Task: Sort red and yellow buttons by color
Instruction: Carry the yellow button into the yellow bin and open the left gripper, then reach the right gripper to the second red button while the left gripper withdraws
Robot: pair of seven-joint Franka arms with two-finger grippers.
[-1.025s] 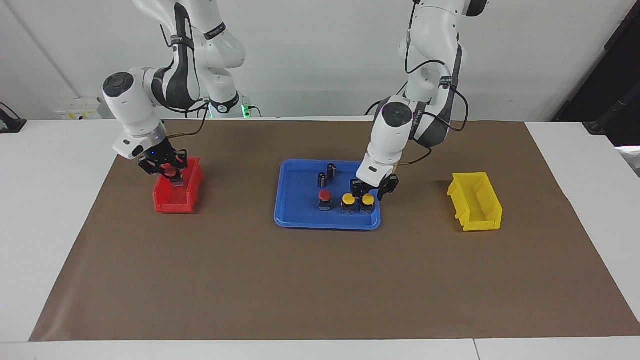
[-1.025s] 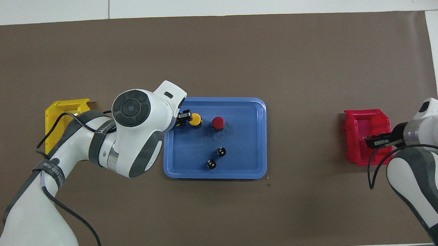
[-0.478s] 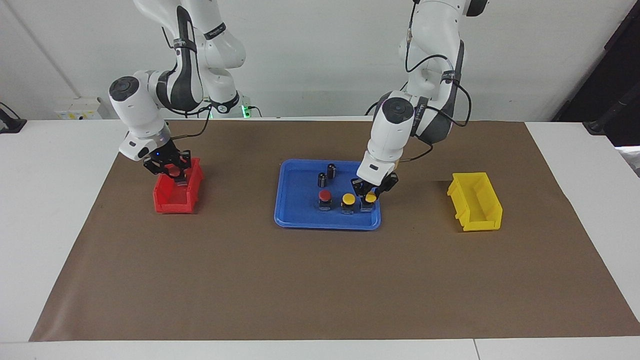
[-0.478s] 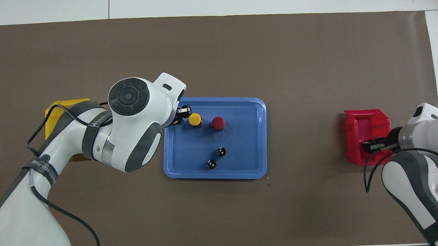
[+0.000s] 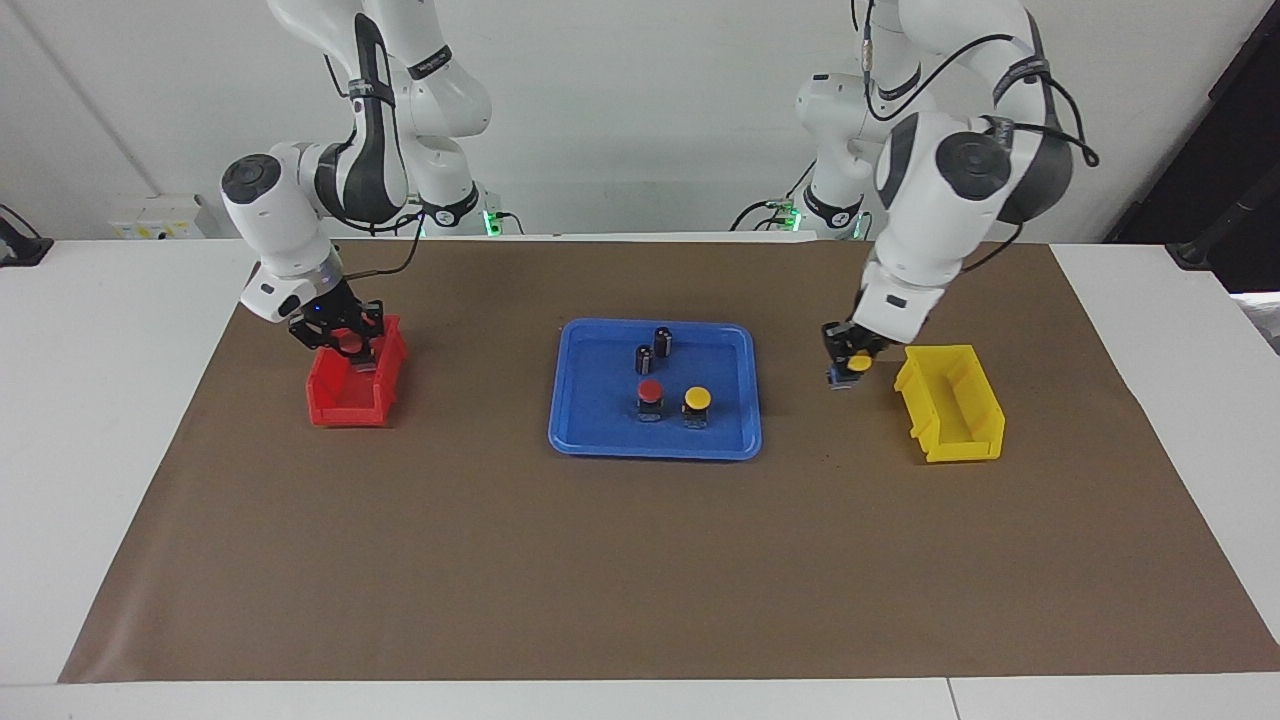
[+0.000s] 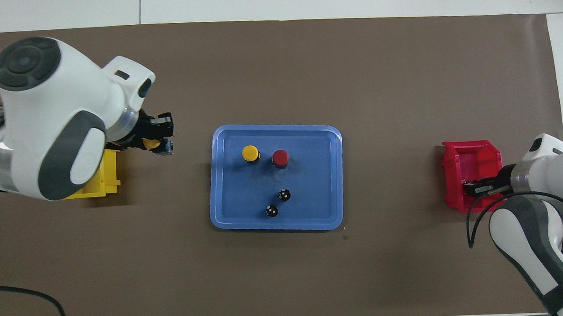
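The left gripper [image 5: 848, 362] is in the right half of the facing view, raised over the brown mat [image 5: 640, 560] between the blue tray [image 5: 577, 432] and the yellow bin [image 5: 950, 402]. Its black fingers are clamped on a yellow button [image 5: 857, 364], which has a smooth round cap and a small dark square base. In the overhead view the same gripper [image 6: 159, 140] is at the middle left, just beside the rim of the yellow bin [image 6: 99, 184], with the yellow cap [image 6: 152, 143] showing between the fingers.

The right gripper [image 5: 345, 340] is at the left of the facing view, low over the end of the red bin [image 5: 345, 403] that lies higher in the frame. Something red [image 5: 345, 343] shows between its fingers, but I cannot tell if the fingers press it or stand a little apart. In the overhead view this gripper [image 6: 475, 188] is at the right edge, above the red bin [image 6: 471, 155].

The tray is a shallow plastic rectangle with rounded corners, in the middle of both views. In it stand a red button [image 5: 650, 393] and a second yellow button [image 5: 696, 402] side by side, both upright, with glossy dome caps. Higher in the facing view, inside the tray, two small dark cylinders [image 5: 653, 350] with silvery tops stand close together.

Both bins are hard plastic boxes, open on top. The mat is matte and flat, with faint creases, on a white table [image 5: 110, 330].
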